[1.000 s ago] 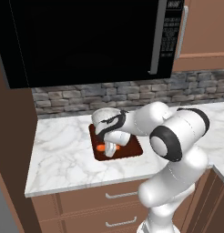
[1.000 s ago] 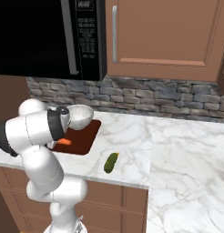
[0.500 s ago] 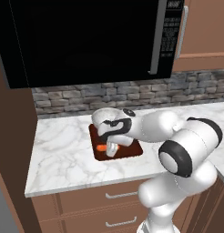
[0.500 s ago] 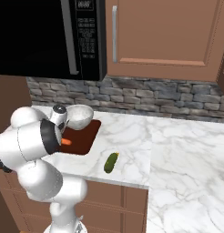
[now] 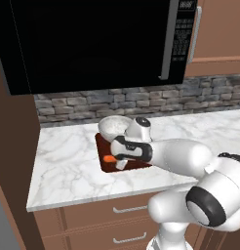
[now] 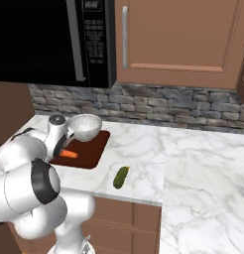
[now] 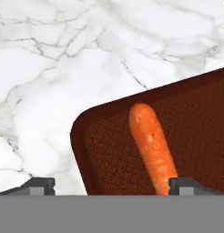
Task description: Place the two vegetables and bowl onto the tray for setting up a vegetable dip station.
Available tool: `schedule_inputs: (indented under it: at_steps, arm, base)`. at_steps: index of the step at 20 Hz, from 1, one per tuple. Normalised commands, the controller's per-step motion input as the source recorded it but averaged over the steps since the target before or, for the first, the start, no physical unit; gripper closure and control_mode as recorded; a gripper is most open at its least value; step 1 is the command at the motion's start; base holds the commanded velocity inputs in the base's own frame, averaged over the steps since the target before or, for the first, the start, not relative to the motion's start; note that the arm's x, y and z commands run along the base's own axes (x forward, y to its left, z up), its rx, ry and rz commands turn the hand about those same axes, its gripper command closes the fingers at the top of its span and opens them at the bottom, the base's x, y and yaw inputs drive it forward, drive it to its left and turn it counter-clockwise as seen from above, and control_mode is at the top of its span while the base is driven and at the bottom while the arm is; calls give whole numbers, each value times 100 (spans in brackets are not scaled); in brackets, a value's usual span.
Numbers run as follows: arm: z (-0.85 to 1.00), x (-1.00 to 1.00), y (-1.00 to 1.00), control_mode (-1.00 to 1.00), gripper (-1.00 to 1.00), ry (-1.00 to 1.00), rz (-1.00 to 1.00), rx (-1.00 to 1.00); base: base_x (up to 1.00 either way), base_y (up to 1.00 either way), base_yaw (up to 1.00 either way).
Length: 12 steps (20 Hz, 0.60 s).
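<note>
**Carrot first, cucumber waiting**

Carrot lies flat on the tray, near its rounded front corner, and the gripper hovers just over it. In the hand view the two finger tips sit spread wide at either side, one over the marble counter and one beside the carrot's lower end; they pinch nothing, as far as I can see. The bowl appears to be at the tray's back edge, partly behind the arm (whether it sits wholly on the tray I cannot tell). The cucumber lies alone on the marble counter, apart from the tray's right side and near the front edge. My reading: the gripper is still lining up to grasp the carrot, and the cucumber comes after. That calls for lifting clear, swinging right, and lining the fingers across its short body.
</note>
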Motion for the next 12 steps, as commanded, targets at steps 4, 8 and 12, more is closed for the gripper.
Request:
schedule_inputs:
  at_steps: [4, 8, 12]
  arm:
    - [27, -30, -31, -100, -100, 22, -33, 0]
    - [30, -34, -33, -100, -100, 15, -25, 0]
    - [34, -35, -35, -100, -100, 10, -17, 0]
  base:
    - [0, 0, 0]
    - [0, 0, 0]
    - [0, 0, 0]
